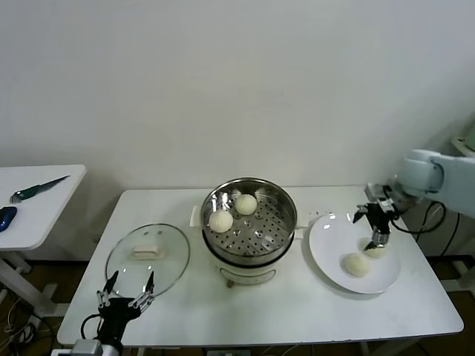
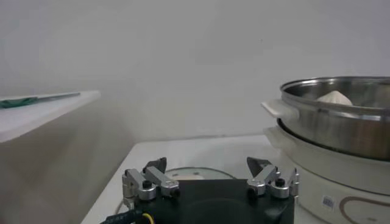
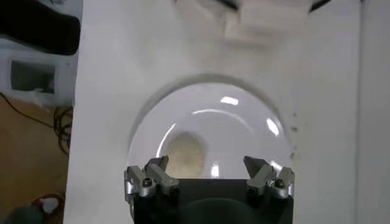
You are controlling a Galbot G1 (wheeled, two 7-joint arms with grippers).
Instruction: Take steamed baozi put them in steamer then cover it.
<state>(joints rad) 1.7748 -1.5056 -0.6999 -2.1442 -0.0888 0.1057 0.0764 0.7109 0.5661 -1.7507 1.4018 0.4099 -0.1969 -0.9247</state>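
Head view shows the left gripper parked at the near table edge, jaws spread and empty, just in front of the glass lid and well apart from the remaining buns. Farther right, the right gripper hangs open and empty over the white plate, directly above the farther of two steamed baozi, so it is clearly the nearer arm and need mainly go straight down. Two more buns already sit in the steamer at centre, to that gripper's left.
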